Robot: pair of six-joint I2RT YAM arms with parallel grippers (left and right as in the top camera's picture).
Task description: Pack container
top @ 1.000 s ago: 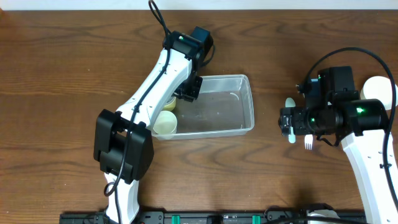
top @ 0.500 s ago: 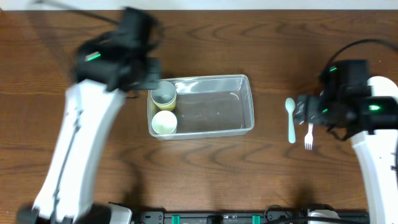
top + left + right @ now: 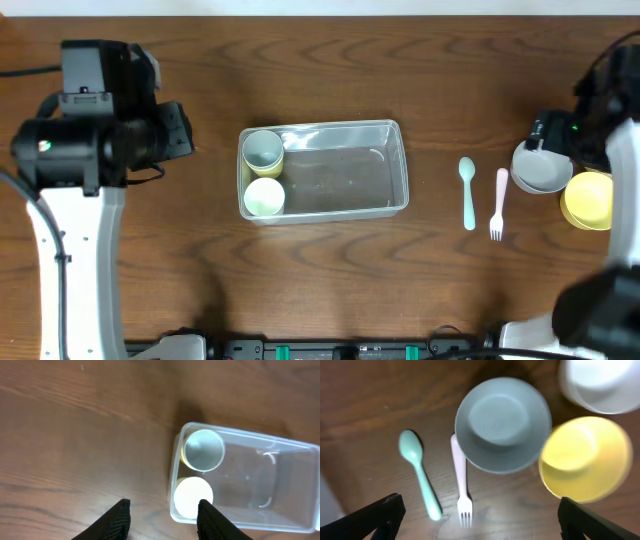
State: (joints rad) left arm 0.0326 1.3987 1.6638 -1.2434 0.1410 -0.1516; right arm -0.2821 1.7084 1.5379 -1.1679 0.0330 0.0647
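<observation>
The clear container [image 3: 345, 182] lies mid-table. At its left end stand two cups, a pale blue one [image 3: 263, 150] and a cream one [image 3: 264, 196]; the rest of its floor is bare. My left gripper [image 3: 162, 511] hangs open and empty above bare wood just left of the container [image 3: 250, 485]. My right gripper [image 3: 480, 510] is wide open and holds nothing. It hovers over a mint spoon [image 3: 420, 475], a pink fork [image 3: 461, 485], a grey bowl [image 3: 502, 422] and a yellow bowl [image 3: 585, 457].
The spoon [image 3: 467, 192] and fork [image 3: 498, 203] lie side by side right of the container. The grey bowl [image 3: 540, 168] and yellow bowl [image 3: 588, 198] sit near the right edge. A white bowl [image 3: 600, 380] shows at the right wrist view's top corner.
My left arm has pulled out of the container and swung far left, leaving both cups inside. My right arm has drawn back rightwards from the spoon to over the bowls.
</observation>
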